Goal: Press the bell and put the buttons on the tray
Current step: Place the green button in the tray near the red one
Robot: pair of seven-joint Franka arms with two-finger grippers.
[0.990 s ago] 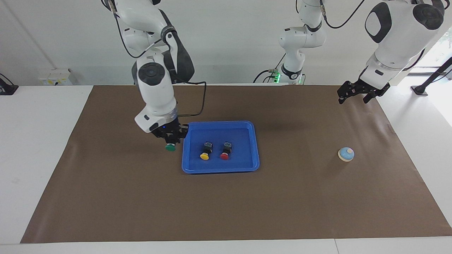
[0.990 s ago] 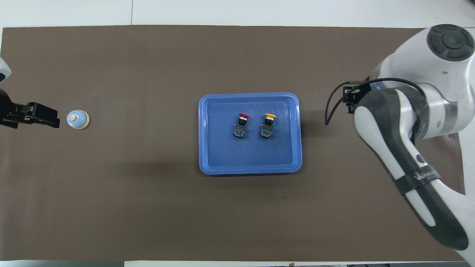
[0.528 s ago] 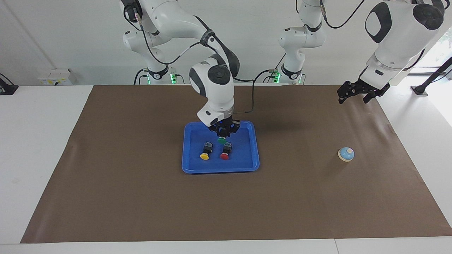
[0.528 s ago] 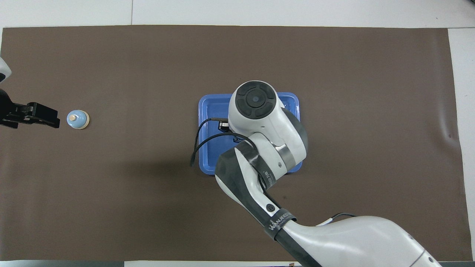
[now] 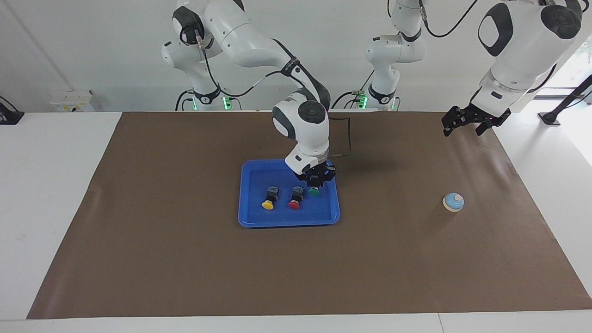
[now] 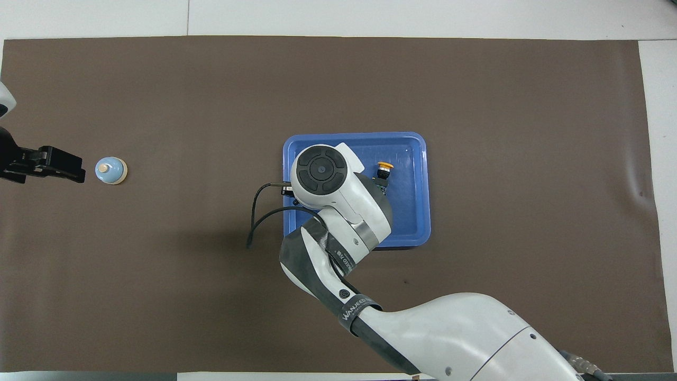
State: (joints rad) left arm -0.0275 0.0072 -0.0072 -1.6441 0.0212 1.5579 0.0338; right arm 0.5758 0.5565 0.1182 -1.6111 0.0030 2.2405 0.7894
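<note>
Two black-bodied buttons (image 5: 282, 199), yellow-capped and red-capped, lie in the blue tray (image 5: 259, 221).

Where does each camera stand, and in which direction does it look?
Facing view: high across the table, looking at both arms; right claw holds the green button over the tray.
Overhead view: above the robots' end, looking steeply down; the right arm covers the tray, left claw at the edge.
Shared: tray, yellow button, bell.
</note>
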